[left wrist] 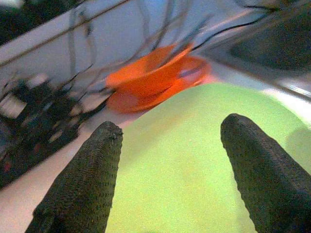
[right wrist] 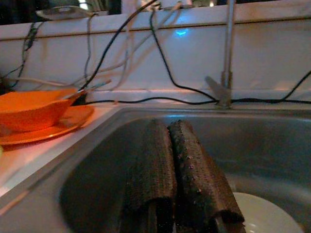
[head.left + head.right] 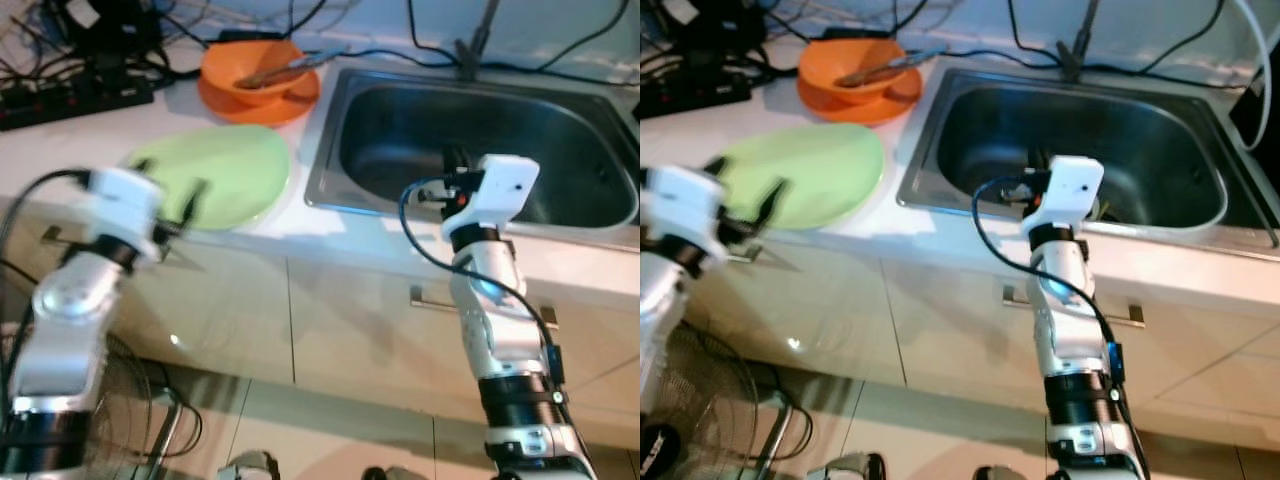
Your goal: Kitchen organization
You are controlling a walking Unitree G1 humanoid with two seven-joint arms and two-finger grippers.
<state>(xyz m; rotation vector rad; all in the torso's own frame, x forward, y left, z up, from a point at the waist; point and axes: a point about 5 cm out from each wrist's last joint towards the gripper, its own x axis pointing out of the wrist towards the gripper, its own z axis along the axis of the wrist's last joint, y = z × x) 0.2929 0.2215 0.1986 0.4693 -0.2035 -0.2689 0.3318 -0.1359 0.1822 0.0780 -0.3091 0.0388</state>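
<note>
Left end effector (image 1: 167, 160) is held with its fingers (image 1: 82, 179) wide apart, low over the near edge of the green plate (image 3: 225, 170). Nothing is gripped yet. Right end effector (image 2: 177, 160) is held over the sink (image 3: 590, 215), its fingers pressed together on nothing, above a white dish (image 2: 265, 216).

Going from big to small: the sink is set into the table (image 3: 60, 150). The green plate lies on the table just beside the sink. An orange bowl (image 3: 250, 70) on an orange plate (image 3: 290, 105) sits behind it.

If the plate is pinched only at its thin rim, it could be tipped and dropped. If it is pushed instead, the bowl could be bumped.
</note>
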